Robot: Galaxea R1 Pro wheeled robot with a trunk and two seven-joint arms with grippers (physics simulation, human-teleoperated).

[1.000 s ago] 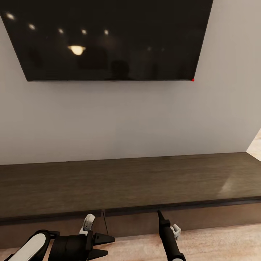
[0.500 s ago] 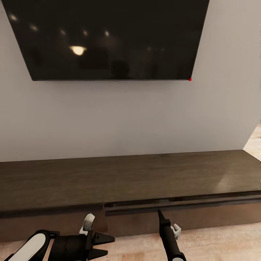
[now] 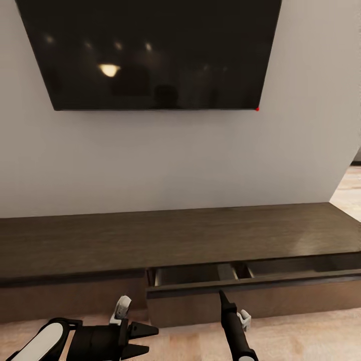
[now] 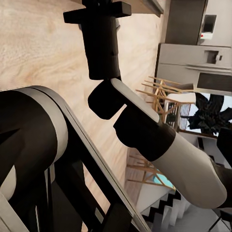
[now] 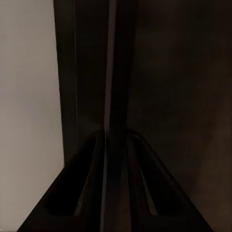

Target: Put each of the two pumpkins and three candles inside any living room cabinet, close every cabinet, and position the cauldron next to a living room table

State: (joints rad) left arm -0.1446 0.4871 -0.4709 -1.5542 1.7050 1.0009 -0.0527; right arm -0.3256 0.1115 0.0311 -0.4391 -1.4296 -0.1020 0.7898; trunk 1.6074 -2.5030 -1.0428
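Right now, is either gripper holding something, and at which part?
The right gripper grips the drawer at its front's top edge. The left gripper holds nothing.

Soft, even light filled the head view, and the pale wall (image 3: 165, 160) graded gently darker toward the left. The black television (image 3: 150, 50) mirrored several small ceiling lights and one larger warm lamp (all slightly smeared). A faint sheen lay on the right part of the cabinet (image 3: 165, 240) top, while its open drawer (image 3: 200, 275) sat in shadow. The right wrist view was very dim and murky; the left wrist view was bright and sharp.
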